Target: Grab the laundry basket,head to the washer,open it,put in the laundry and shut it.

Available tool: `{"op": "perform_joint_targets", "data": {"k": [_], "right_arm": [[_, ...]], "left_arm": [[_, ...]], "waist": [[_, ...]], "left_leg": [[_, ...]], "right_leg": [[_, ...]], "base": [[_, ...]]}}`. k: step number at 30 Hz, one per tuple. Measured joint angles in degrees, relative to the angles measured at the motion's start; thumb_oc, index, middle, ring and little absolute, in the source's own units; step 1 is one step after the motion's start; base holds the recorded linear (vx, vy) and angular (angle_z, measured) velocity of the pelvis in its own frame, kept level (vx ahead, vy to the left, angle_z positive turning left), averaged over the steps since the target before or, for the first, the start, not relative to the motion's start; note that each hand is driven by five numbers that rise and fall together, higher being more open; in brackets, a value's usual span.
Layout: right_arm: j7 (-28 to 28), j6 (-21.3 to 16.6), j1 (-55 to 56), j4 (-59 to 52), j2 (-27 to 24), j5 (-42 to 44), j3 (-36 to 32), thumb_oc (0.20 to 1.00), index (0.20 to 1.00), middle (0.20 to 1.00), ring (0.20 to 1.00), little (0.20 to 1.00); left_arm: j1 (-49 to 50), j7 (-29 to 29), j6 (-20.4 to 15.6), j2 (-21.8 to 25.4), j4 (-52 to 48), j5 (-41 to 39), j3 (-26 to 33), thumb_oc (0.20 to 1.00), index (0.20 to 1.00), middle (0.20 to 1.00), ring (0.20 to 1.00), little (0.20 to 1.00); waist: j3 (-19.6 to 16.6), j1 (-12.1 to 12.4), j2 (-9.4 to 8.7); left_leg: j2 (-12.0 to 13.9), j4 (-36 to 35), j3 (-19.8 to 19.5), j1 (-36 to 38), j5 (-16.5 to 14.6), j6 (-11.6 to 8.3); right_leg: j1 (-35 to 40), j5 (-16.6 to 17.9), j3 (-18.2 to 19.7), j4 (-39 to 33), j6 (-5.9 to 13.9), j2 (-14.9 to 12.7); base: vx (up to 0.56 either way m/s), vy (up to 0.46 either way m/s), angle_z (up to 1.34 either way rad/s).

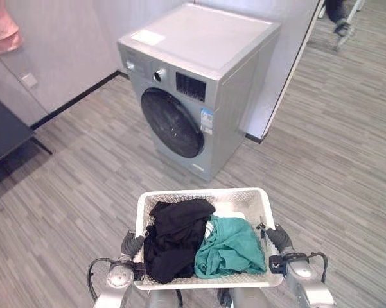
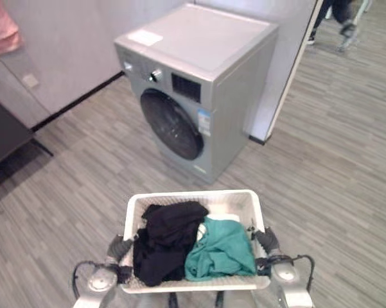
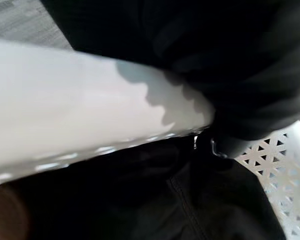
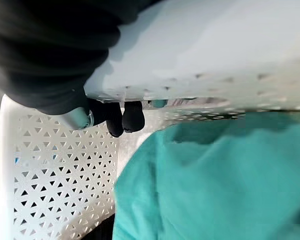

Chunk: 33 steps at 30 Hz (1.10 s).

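Note:
A white laundry basket is held low in front of me. It carries a black garment on its left and a teal garment on its right. My left hand grips the basket's left rim. My right hand grips the right rim; in the right wrist view its dark fingertips curl over the rim above the teal garment. The grey front-loading washer stands ahead on the floor, a short way off, its round dark door shut.
A dark low table stands at the left by the wall, with pink cloth hanging above it. A white partition rises right of the washer. A person's shoe shows at the far top right. Wood-look floor lies between me and the washer.

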Motion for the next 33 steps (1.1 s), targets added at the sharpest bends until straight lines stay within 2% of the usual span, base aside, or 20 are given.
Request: {"op": "perform_joint_targets", "data": {"k": [1, 3, 4, 9, 11, 12, 13, 14, 15, 19, 20, 21, 22, 23, 27, 29, 30, 31, 32, 33], "right_arm": [[-0.78, 0.01, -0.15, 0.21, 0.50, 0.09, 0.02, 0.200, 0.200, 0.200, 0.200, 0.200], [-0.81, -0.01, -0.86, 0.84, 0.44, 0.78, -0.20, 0.200, 0.200, 0.200, 0.200, 0.200], [-0.81, -0.03, -0.77, 0.83, -0.16, 0.95, -0.36, 0.200, 0.200, 0.200, 0.200, 0.200], [-0.85, -0.03, 1.07, 0.71, -0.18, 1.01, -0.65, 0.200, 0.200, 0.200, 0.200, 0.200], [-0.69, -0.05, 3.02, 0.19, -1.78, 1.02, -0.29, 0.200, 0.200, 0.200, 0.200, 0.200], [-0.71, -0.03, 3.03, 1.04, -1.52, 0.99, -0.51, 0.200, 0.200, 0.200, 0.200, 0.200], [-0.80, 0.11, 3.56, 2.11, -0.09, 0.99, -0.08, 0.200, 0.200, 0.200, 0.200, 0.200], [-0.78, 0.22, 4.00, 2.14, 1.13, 0.96, 0.47, 0.200, 0.200, 0.200, 0.200, 0.200], [-0.77, 0.22, 3.71, 2.13, 1.98, 0.97, 0.57, 0.200, 0.200, 0.200, 0.200, 0.200], [-0.75, 0.28, 3.30, 2.85, 6.01, 0.83, 1.16, 0.200, 0.200, 0.200, 0.200, 0.200], [-0.39, 0.23, 2.40, 2.64, 6.40, 0.51, 3.48, 0.200, 0.200, 0.200, 0.200, 0.200], [-0.33, 0.24, 2.60, 2.52, 6.38, 0.50, 3.73, 0.200, 0.200, 0.200, 0.200, 0.200], [-0.01, 0.30, 1.61, 2.39, 6.39, 0.52, 3.81, 0.200, 0.200, 0.200, 0.200, 0.200], [0.05, 0.26, 1.05, 1.81, 6.46, 0.51, 3.79, 0.200, 0.200, 0.200, 0.200, 0.200], [-0.72, -0.10, 2.89, -2.78, 5.75, -0.21, 1.31, 0.200, 0.200, 0.200, 0.200, 0.200], [-0.93, -0.90, 3.13, -3.53, 5.08, -0.63, 0.61, 0.200, 0.200, 0.200, 0.200, 0.200], [-1.93, -1.25, 4.87, -7.37, 4.23, -0.73, 0.33, 0.200, 0.200, 0.200, 0.200, 0.200], [-2.19, -1.41, 4.87, -7.30, 4.20, -0.71, 0.16, 0.200, 0.200, 0.200, 0.200, 0.200], [-2.60, -1.38, 5.78, -7.30, 3.87, -0.71, -0.90, 0.200, 0.200, 0.200, 0.200, 0.200], [-2.70, -1.47, 5.74, -5.67, 4.03, -0.69, -0.68, 0.200, 0.200, 0.200, 0.200, 0.200]], "left_arm": [[-0.85, 0.01, 0.00, 0.23, -0.09, 0.00, 0.07, 0.200, 0.200, 0.200, 0.200, 0.200], [-1.52, -0.02, 0.12, 0.11, 0.80, -0.08, -0.04, 0.200, 0.200, 0.200, 0.200, 0.200], [-1.74, -0.01, 0.20, -0.39, 1.20, -0.21, -0.58, 0.200, 0.200, 0.200, 0.200, 0.200], [-2.01, -0.10, 0.14, -0.46, 1.53, -1.56, -1.41, 0.200, 0.200, 0.200, 0.200, 0.200], [-0.98, -0.10, 0.11, -0.97, 1.27, -1.58, -2.37, 0.200, 0.200, 0.200, 0.200, 0.200], [-0.88, -0.25, 0.05, -0.60, 1.86, -1.58, -3.27, 0.200, 0.200, 0.200, 0.200, 0.200], [-0.35, -0.34, 0.36, -0.22, 3.39, -1.61, -3.20, 0.200, 0.200, 0.200, 0.200, 0.200], [0.54, -0.32, 0.44, 0.99, 3.58, -1.69, -3.15, 0.200, 0.200, 0.200, 0.200, 0.200], [0.16, -0.31, 0.45, 2.00, 3.58, -1.71, -3.14, 0.200, 0.200, 0.200, 0.200, 0.200], [1.72, -0.17, 0.07, 4.55, 2.90, -1.69, -1.04, 0.200, 0.200, 0.200, 0.200, 0.200], [3.18, -0.05, 0.09, 5.35, 2.10, -1.69, 1.30, 0.200, 0.200, 0.200, 0.200, 0.200], [3.25, -0.05, 0.11, 5.39, 2.00, -1.70, 1.43, 0.200, 0.200, 0.200, 0.200, 0.200], [3.87, 0.10, 0.12, 5.59, 1.57, -1.79, 1.86, 0.200, 0.200, 0.200, 0.200, 0.200], [3.89, 0.08, 0.11, 5.92, 1.44, -1.80, 1.79, 0.200, 0.200, 0.200, 0.200, 0.200], [2.97, 0.08, -0.05, 3.19, 1.85, -1.61, 1.70, 0.200, 0.200, 0.200, 0.200, 0.200], [2.70, 0.08, -0.09, 2.75, 1.66, -1.54, 1.01, 0.200, 0.200, 0.200, 0.200, 0.200], [1.91, 0.41, -0.13, 1.76, 1.37, -1.51, 1.00, 0.200, 0.200, 0.200, 0.200, 0.200], [1.35, 0.42, -0.06, 1.74, 1.38, -1.51, 0.79, 0.200, 0.200, 0.200, 0.200, 0.200], [1.18, 0.62, 0.45, 0.91, -1.05, -1.41, 0.21, 0.200, 0.200, 0.200, 0.200, 0.200], [0.58, 0.71, 0.38, 1.11, -0.08, -1.41, -0.01, 0.200, 0.200, 0.200, 0.200, 0.200]], "waist": [[-0.08, 0.33, -2.30], [0.67, 0.15, -3.71], [0.67, -0.16, -3.74], [0.05, 0.06, -1.60], [-1.39, 0.02, 1.97], [-1.48, 0.51, 2.24], [-2.59, 1.46, 0.36], [-3.55, 1.97, -1.57], [-3.67, 2.06, -1.80], [-3.28, 4.52, -1.79], [-3.11, 5.27, -0.98], [-3.44, 4.87, -0.72], [-2.85, 4.97, -0.07], [-2.88, 4.60, -0.12], [-2.68, 2.20, 0.03], [-2.50, 0.86, 0.22], [-2.26, 0.03, 0.96], [-2.26, -0.47, 1.10], [-2.27, -0.37, 2.89], [-2.60, -1.16, 2.19]], "left_leg": [[0.93, -11.77, -0.31, 1.05, 0.00, 0.01], [2.20, -22.80, -3.47, 2.06, 1.26, -1.85], [3.25, -33.66, -5.35, 4.28, 3.78, -4.99], [4.75, -43.43, -11.19, 3.78, 9.92, -6.56], [3.90, -42.06, -11.09, 3.24, 8.55, -2.64], [2.87, -40.29, -10.94, 2.74, 11.21, -3.77], [-1.99, -37.08, -9.63, 2.60, 11.33, -3.43], [-7.89, -32.94, -9.89, 1.29, 9.02, -1.34], [-11.45, -29.80, -9.71, 0.06, 6.78, 0.93], [-15.76, -27.14, -6.45, 2.27, 2.61, 7.39], [-16.08, -28.67, -4.88, 4.22, 2.86, 7.15], [-16.30, -28.90, -5.10, 4.43, 2.05, 8.61], [-16.58, -31.27, -5.25, 5.86, 2.50, 9.24], [-16.52, -32.49, -5.33, 6.23, 3.94, 8.87], [-20.69, -40.69, -6.34, 9.36, 4.58, 7.64], [-22.19, -41.24, -6.45, 10.84, 4.79, 8.51], [-25.53, -43.29, -4.65, 15.47, 2.95, 10.53], [-26.07, -43.26, -4.82, 15.68, 2.91, 10.59], [-25.15, -42.53, -2.36, 18.24, -0.78, 7.40], [-25.35, -35.37, -0.72, 16.49, -2.23, 5.01]], "right_leg": [[0.08, 0.34, 0.65, -1.41, 0.05, 0.08], [1.55, 0.59, 1.62, -2.89, 0.78, 0.42], [2.83, 0.02, 2.08, -3.04, 1.53, 0.55], [5.06, -1.80, 4.06, -3.64, 5.82, -0.18], [5.76, -2.20, 3.78, -3.54, 8.57, -1.35], [6.35, -2.28, 3.76, -3.04, 9.72, -3.30], [6.41, -2.96, 4.23, -2.43, 10.28, -8.46], [7.09, -1.84, 4.67, -1.89, 9.29, -13.76], [6.40, 1.02, 4.71, -0.12, 8.27, -17.04], [-4.59, 8.72, 4.56, 19.80, 7.87, -24.13], [-8.58, 6.61, 2.96, 28.19, 10.55, -23.92], [-9.97, 4.98, 2.45, 29.01, 11.05, -22.45], [-11.92, 0.34, 1.97, 28.56, 13.22, -17.47], [-11.81, -1.24, 0.60, 26.64, 13.07, -15.86], [-12.14, -2.01, -5.37, 1.90, 13.16, -6.79], [-12.74, -0.48, -5.51, -0.40, 11.88, -5.97], [-13.24, 1.56, -14.55, -1.07, 10.31, -5.75], [-13.16, 2.00, -14.80, -1.03, 9.68, -5.85], [-9.08, -3.03, -28.43, 6.18, 4.11, -5.99], [-6.44, -4.36, -25.79, 6.86, 2.36, -4.61]], "base": [[0.12, 0.177, -0.08], [0.17, 0.237, -0.31], [0.16, 0.333, -0.25], [0.14, 0.339, -0.25], [0.22, 0.563, -0.11], [0.19, 0.497, -0.14], [0.18, 0.553, -0.08], [0.22, 0.758, 0.08], [0.19, 0.722, 0.21], [0.16, 0.469, -0.17], [0.20, 0.292, -0.25], [0.31, 0.375, -0.23], [0.25, 0.183, 0.03], [0.25, 0.152, 0.13], [0.32, 0.101, 0.32], [0.36, 0.081, 0.03], [0.50, 0.076, -0.26], [0.63, 0.003, -0.61], [0.52, -0.151, -0.37], [0.45, -0.188, -0.23]]}}
